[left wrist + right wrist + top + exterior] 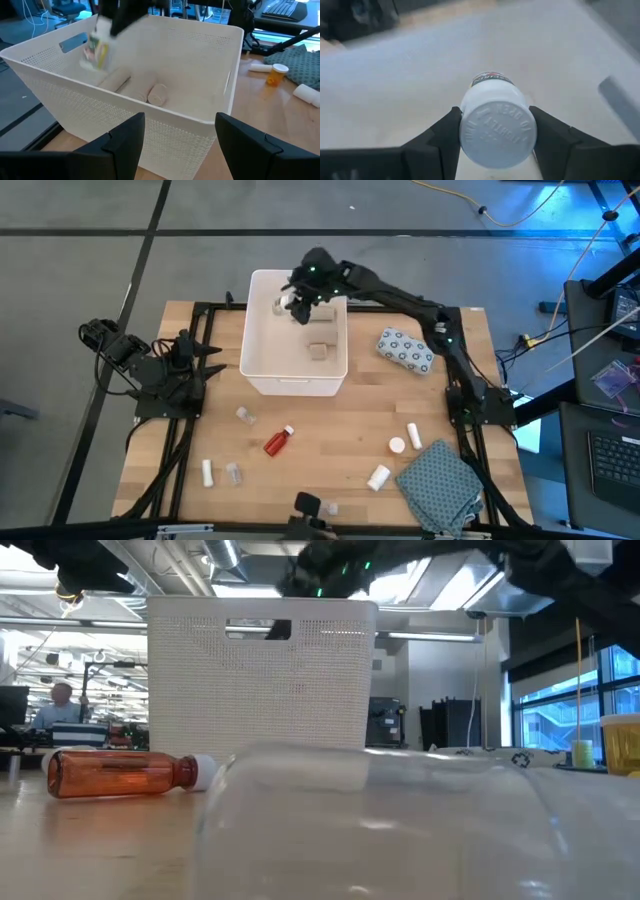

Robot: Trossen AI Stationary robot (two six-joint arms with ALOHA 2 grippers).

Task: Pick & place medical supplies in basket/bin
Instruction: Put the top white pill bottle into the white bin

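The white tub (297, 330) stands at the table's far middle and fills the left wrist view (200, 45). My right gripper (298, 305) reaches over its far left part, shut on a white bottle (497, 125) with a printed label, which the left wrist view shows blurred (97, 47). Beige things (157, 94) lie on the tub's floor. My left gripper (180, 122) is open and waits beside the tub's left wall (210, 355). A red bottle (279, 441), clear vials (245, 415) and white bottles (397, 445) lie on the near table. My right gripper pinches the white bottle at its cap end (470, 117) between the two fingers, one on each side. The fingers come from above, slanting down into the tub. The bottle lies along them, its cap toward the wrist, and hangs clear above the tub's floor.
A white blue-dotted soft pack (405, 348) lies right of the tub. The grey-teal patterned cloth (440, 485) sits at the near right corner, with white bottles (379, 477) beside it. A white tube (207, 471) and a vial (233, 473) lie near left. A person shows in the room (62, 705).
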